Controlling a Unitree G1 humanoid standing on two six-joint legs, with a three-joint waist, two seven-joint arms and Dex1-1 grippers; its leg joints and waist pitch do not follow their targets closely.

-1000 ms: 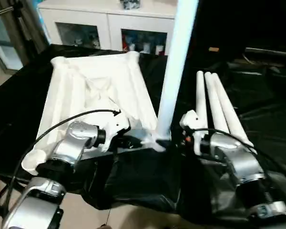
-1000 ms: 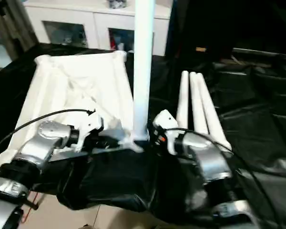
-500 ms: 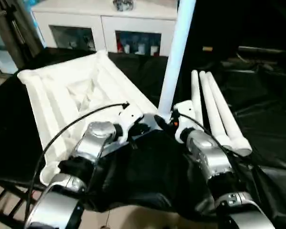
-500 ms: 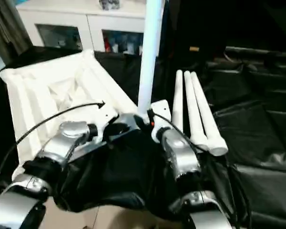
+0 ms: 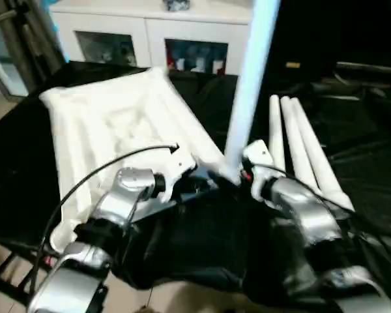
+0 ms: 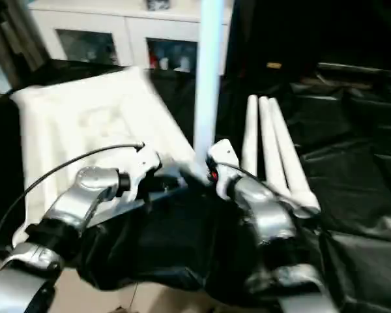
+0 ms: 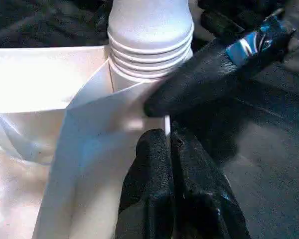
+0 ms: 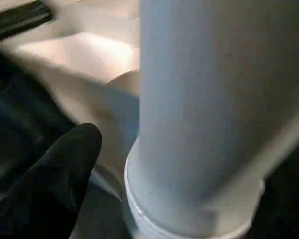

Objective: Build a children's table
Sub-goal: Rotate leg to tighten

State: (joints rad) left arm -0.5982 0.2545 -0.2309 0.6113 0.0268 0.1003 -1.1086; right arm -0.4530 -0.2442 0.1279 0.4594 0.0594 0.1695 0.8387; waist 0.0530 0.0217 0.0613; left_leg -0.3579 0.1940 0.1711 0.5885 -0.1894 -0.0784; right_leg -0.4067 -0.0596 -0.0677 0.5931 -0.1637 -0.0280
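Observation:
The white tabletop [image 5: 117, 124] lies underside up on the black-covered bench. One white leg [image 5: 251, 85] stands upright in its near right corner socket, and its ribbed foot [image 7: 149, 45] sits in the socket. My left gripper [image 7: 165, 137] is shut on the tabletop's thin rim just beside that socket. At the foot of the leg, my right gripper [image 5: 236, 171] is open; one of its black fingers [image 8: 65, 169] stands clear of the leg [image 8: 204, 99]. Three more legs [image 5: 300, 150] lie side by side to the right.
A white glass-fronted cabinet [image 5: 150, 39] stands behind the bench. Loose black sheeting [image 5: 202, 248] hangs over the near edge under both forearms and covers the surface to the right [image 5: 365, 163].
My right gripper has opened and let go of the upright leg. The tabletop has turned, its near right corner carried forward by my left gripper. The camera view has shifted too.

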